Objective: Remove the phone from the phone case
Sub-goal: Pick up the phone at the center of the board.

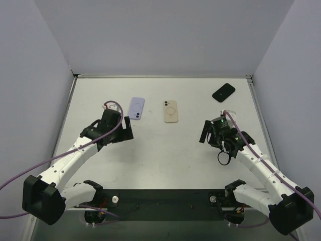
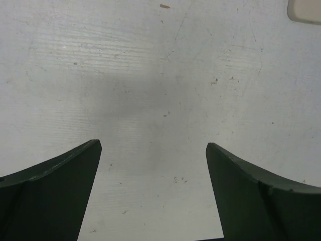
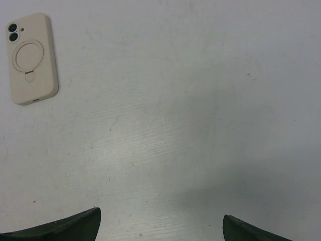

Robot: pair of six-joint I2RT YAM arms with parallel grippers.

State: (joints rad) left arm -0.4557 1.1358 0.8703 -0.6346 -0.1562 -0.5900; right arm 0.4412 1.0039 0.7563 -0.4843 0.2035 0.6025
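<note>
One beige phone case (image 1: 170,111) (every edge exposed)

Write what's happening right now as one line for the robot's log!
left tool: open, empty | right tool: open, empty | beige phone case: lying flat, untouched | step: no grasp yet

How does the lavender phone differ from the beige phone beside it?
The lavender phone is pale purple; the beige phone is cream. The beige phone carries a round ring on its back; the lavender phone's back shows a fainter one. The lavender phone lies nearer the left arm, the beige phone nearer the middle. Both lie flat, back up, untouched.
</note>
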